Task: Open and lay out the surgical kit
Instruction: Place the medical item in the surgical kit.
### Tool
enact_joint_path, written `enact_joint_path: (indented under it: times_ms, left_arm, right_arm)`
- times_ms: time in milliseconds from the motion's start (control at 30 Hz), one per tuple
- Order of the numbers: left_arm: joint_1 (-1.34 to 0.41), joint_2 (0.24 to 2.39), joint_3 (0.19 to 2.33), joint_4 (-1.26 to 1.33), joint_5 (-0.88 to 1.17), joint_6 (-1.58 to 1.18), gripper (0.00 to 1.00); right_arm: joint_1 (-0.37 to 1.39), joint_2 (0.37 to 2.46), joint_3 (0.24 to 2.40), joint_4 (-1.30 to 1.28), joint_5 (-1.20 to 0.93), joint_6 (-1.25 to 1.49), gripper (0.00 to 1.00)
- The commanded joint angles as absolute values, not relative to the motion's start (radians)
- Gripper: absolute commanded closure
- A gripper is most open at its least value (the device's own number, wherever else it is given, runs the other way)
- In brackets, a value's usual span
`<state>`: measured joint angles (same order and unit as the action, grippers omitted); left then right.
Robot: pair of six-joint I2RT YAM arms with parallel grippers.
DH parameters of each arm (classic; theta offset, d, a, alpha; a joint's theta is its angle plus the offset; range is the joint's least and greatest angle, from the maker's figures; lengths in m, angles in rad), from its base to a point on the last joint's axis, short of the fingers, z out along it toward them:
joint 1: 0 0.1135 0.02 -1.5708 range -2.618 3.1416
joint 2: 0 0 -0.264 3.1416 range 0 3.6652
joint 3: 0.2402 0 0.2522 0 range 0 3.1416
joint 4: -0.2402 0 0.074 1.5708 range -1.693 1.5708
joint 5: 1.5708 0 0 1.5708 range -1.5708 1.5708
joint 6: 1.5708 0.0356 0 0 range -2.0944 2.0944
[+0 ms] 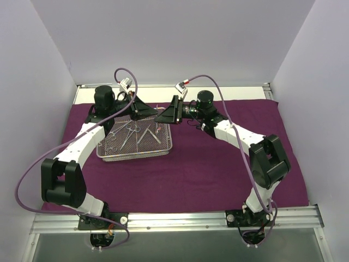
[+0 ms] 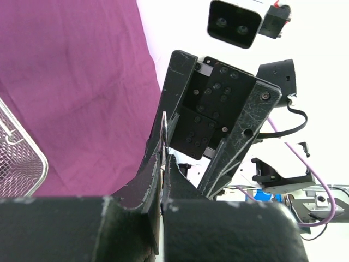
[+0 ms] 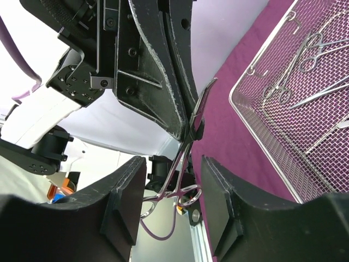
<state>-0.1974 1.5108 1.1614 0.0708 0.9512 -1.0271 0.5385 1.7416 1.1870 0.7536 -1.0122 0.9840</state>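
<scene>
Left pincer (image 2: 162, 158) clamped shut on forceps (image 3: 185, 153) above purple cloth (image 1: 218, 164); right pincer (image 3: 173, 199) half-wide, straddling their handle end; mesh tray (image 1: 133, 155) nearby.

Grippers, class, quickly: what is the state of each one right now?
Left gripper: closed, holding the forceps by the tip end.
Right gripper: open, straddling the forceps' ring handles.

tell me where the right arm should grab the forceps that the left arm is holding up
Grip the shanks just above the ring handles, coming in from the handle end. The left jaws are shut on the upper part of the forceps, so the handles hang free, between the open right jaws.
</scene>
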Motion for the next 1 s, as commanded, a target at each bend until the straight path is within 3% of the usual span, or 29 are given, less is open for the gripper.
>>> enact_joint_path:
  times_ms: [0,267,400,433,467,533,633,667,733,767,800,967]
  left_arm:
    - [-0.204,1.480,1.158,0.167,0.985,-1.054,0.98]
    - [-0.212,1.505,1.152,0.256,1.006,-1.114,0.98]
    - [-0.212,1.509,1.147,0.265,1.014,-1.117,0.98]
    - [-0.212,1.511,1.146,0.268,1.015,-1.117,0.98]
    - [-0.212,1.512,1.146,0.265,1.017,-1.115,0.97]
    - [-0.212,1.509,1.146,0.240,1.014,-1.097,0.89]
    - [-0.203,1.497,1.140,0.192,0.991,-1.060,0.66]
    - [-0.198,1.491,1.138,0.169,0.979,-1.045,0.49]
    - [-0.175,1.476,1.138,0.115,0.951,-0.996,0.38]
    - [-0.167,1.470,1.146,0.092,0.943,-0.974,0.26]
    - [-0.158,1.460,1.155,0.066,0.930,-0.950,0.05]
    - [-0.104,1.431,1.239,-0.321,0.790,-0.656,0.06]
  right_arm:
    - [0.549,1.707,1.204,0.836,-1.051,0.994,0.56]
    - [0.561,1.727,1.207,0.862,-1.054,1.014,0.71]
    - [0.565,1.730,1.209,0.867,-1.055,1.019,0.87]
    - [0.566,1.729,1.210,0.865,-1.054,1.019,0.97]
    - [0.566,1.730,1.210,0.861,-1.052,1.019,1.00]
    - [0.566,1.726,1.210,0.848,-1.049,1.014,1.00]
    - [0.566,1.710,1.224,0.729,-1.025,0.942,1.00]
    - [0.568,1.706,1.245,0.593,-0.993,0.857,1.00]
    - [0.565,1.695,1.270,0.452,-0.956,0.758,1.00]
    - [0.560,1.689,1.281,0.330,-0.934,0.717,1.00]
    - [0.557,1.681,1.293,0.272,-0.881,0.645,1.00]
    - [0.499,1.655,1.353,-0.177,-0.631,0.418,1.00]
